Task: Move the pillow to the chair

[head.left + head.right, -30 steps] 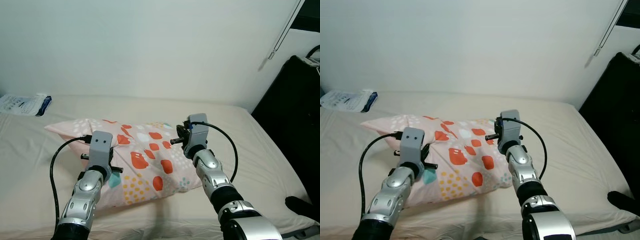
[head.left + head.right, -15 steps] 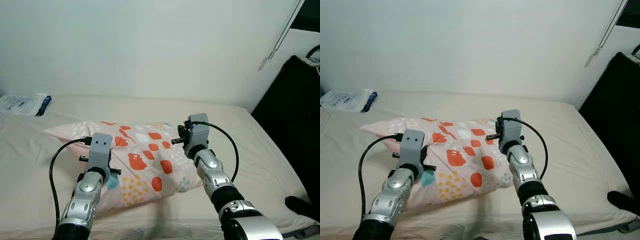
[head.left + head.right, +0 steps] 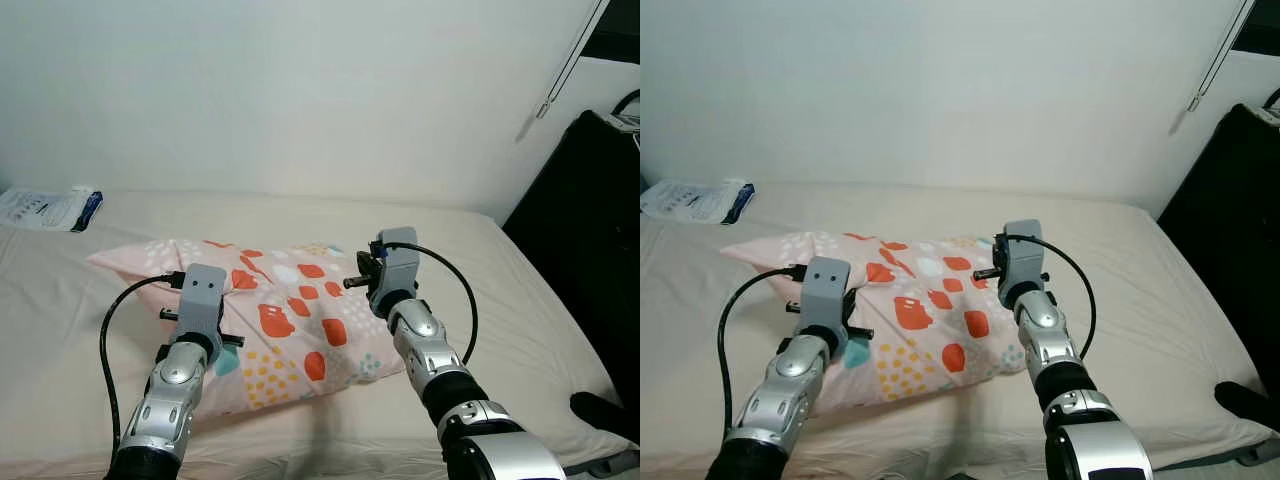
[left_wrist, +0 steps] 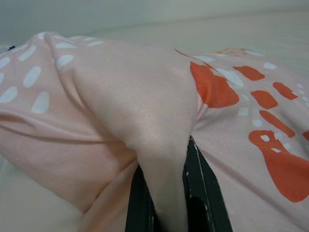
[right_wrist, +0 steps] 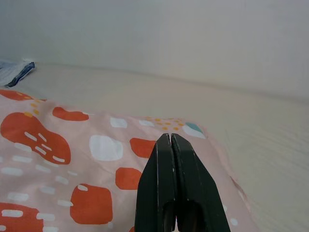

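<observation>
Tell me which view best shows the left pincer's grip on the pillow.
The left wrist view: a fold of the pink patterned fabric pillow is pinched in the left pincer between its black fingers. In the eye views, the grey wrist housing hides those fingers, so only the arm reaching the pillow's near edge is visible.

No legible text, label, brand or number. White packet (image 3: 48, 209) at the bed's (image 3: 520, 300) far left corner carries dark print, too small and blurred to read.
</observation>
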`<state>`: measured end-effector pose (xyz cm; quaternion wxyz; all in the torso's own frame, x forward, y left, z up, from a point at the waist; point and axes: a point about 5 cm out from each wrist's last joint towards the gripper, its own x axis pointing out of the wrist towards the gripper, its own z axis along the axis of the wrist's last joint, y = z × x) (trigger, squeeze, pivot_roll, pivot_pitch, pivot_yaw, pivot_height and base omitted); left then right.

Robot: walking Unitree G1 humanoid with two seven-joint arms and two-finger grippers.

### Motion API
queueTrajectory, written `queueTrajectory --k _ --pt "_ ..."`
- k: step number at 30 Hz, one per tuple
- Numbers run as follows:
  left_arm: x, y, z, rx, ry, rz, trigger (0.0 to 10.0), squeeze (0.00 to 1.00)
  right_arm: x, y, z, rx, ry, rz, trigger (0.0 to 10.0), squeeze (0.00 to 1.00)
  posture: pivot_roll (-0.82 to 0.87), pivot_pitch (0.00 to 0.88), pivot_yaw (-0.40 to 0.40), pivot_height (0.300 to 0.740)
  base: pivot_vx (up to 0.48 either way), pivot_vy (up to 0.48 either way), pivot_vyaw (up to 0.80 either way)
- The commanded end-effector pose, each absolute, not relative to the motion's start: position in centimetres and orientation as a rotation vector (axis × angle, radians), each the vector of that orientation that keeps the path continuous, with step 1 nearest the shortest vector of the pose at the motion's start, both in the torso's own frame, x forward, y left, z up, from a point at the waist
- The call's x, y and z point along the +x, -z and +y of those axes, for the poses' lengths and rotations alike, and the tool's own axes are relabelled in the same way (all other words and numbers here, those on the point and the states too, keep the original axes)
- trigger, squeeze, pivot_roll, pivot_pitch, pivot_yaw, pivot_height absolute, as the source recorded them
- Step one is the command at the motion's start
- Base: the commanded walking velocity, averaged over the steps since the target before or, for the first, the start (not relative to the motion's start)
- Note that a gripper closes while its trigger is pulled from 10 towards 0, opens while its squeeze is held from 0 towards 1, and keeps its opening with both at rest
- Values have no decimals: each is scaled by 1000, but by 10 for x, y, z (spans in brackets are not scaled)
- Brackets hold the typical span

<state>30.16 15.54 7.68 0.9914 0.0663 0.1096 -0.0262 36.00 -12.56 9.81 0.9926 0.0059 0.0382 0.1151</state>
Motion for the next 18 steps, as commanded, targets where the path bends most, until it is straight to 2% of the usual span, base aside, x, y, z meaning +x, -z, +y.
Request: queueTrajectory --k 1,10,18 --pt "305 -83 149 133 72 182 10000 0 358 -93 -129 30 -210 98 10000 0 32 0 -119 707 0 0 0" --pt "304 -78 153 158 102 210 10000 0 358 -93 -131 37 -204 98 10000 0 35 0 -118 672 0 0 0" --pt "310 -71 161 294 214 256 10000 0 358 -93 -133 32 -195 99 10000 0 29 0 -114 642 0 0 0"
